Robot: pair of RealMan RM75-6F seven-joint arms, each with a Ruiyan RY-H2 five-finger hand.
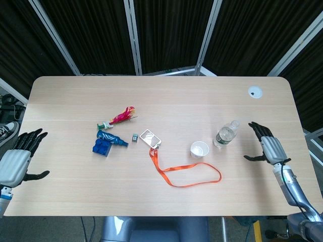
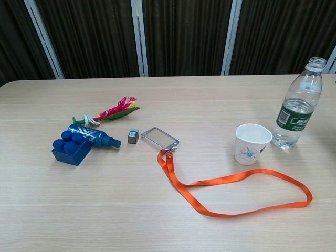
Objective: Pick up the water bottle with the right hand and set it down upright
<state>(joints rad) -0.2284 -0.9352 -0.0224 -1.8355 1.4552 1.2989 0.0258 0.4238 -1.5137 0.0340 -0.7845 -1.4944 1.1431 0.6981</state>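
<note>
**Bottle upright, right hand clear of it**

Head view: the water bottle [image 1: 225, 134] stands upright right of centre on the worktop [image 1: 161, 96], just beside the paper cup [image 1: 199, 149], which sits to its lower left. The right hand [image 1: 267, 146] is at the right edge of the frame, apart from the bottle, fingers spread and holding nothing. The left hand [image 1: 17, 159] hangs at the far left edge, off the worktop's corner, likewise spread and empty. An orange lanyard [image 1: 184, 174] loops below the cup, its badge holder [image 1: 150, 137] towards the middle; a blue brick [image 1: 102, 147] and a feathered toy [image 1: 120, 117] lie left of centre.

Chest view: the bottle shows at the right edge, base flat on the worktop, cap off or clear, label facing the camera. The cup stands lower left of it with a small gap. Neither hand appears here.

Judged from this, the set-down looks done. The risk left is a tall, light bottle: any sweep of the right arm across it would likely tip it, and it would probably fall against the cup.
</note>
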